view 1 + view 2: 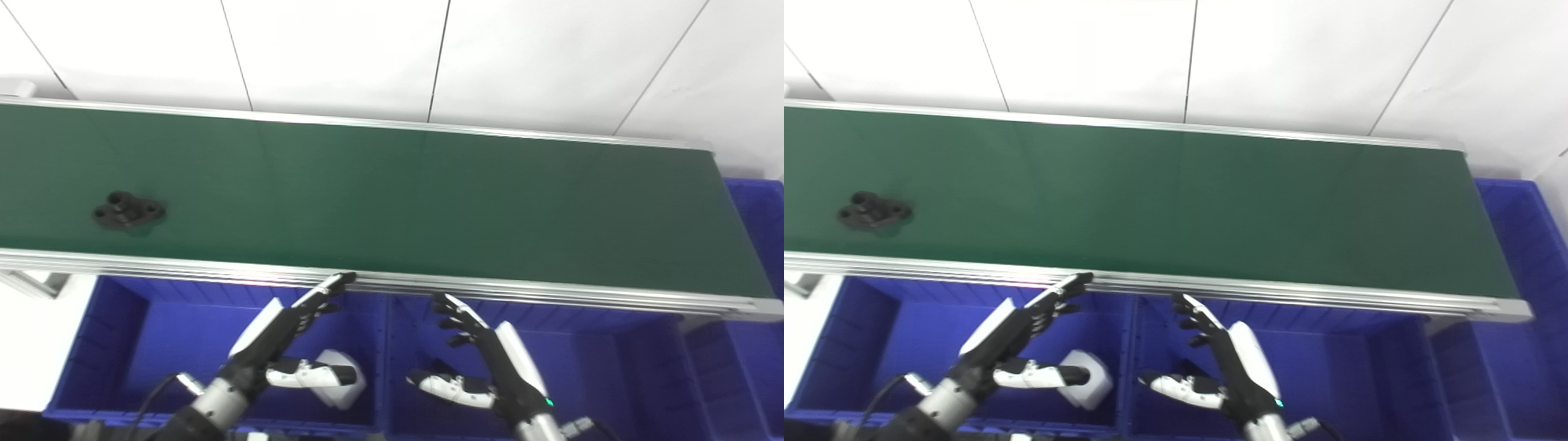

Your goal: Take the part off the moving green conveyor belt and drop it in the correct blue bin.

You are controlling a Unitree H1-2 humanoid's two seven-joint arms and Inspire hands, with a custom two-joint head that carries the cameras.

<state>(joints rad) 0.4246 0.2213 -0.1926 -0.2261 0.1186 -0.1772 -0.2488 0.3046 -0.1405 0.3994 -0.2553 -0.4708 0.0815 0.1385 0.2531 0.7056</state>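
A small black part (127, 211) with round bosses lies on the green conveyor belt (392, 202) near its left end, toward the near edge. My left hand (283, 334) hovers open over the left blue bin (104, 343), its fingertips close to the belt's near rail. My right hand (484, 358) is open above the middle blue bin (612, 361), fingers spread, holding nothing. Both hands are well to the right of the part.
A white object (338, 386) lies in the left bin beneath my left hand. Another blue bin (759, 208) stands past the belt's right end. An aluminium rail (429, 285) runs along the belt's near side. White wall panels lie beyond the belt.
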